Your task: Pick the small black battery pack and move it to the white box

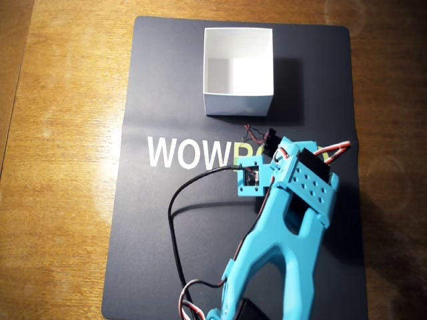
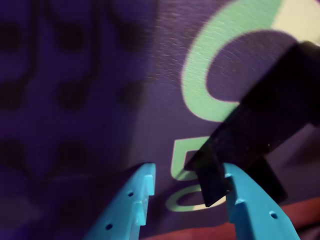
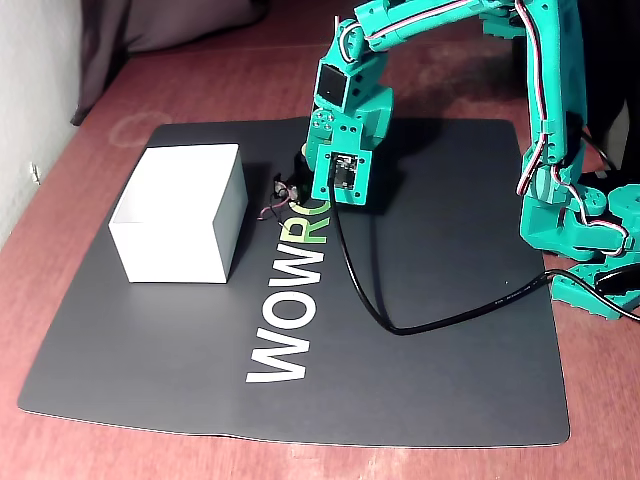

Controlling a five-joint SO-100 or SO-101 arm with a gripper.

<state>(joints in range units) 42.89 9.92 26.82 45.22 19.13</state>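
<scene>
The small black battery pack [image 2: 265,120] lies slanted on the mat, one end between my fingers and resting against the inner side of the right finger [image 2: 250,210]. My gripper [image 2: 189,170] is partly open, with a small gap left of the pack. In the overhead view the gripper [image 1: 270,145] points down just below the white box [image 1: 238,100], and the pack [image 1: 269,138] peeks out at its tip with thin red and black wires [image 1: 251,129]. In the fixed view the box [image 3: 180,212] stands left of the gripper [image 3: 310,170]; only the pack's wired end shows.
A black mat [image 1: 173,220] with white and green lettering [image 1: 190,152] covers the wooden table [image 1: 60,167]. A long black cable [image 3: 400,325] loops from the wrist camera across the mat. The arm's base [image 3: 590,240] stands at the right edge in the fixed view.
</scene>
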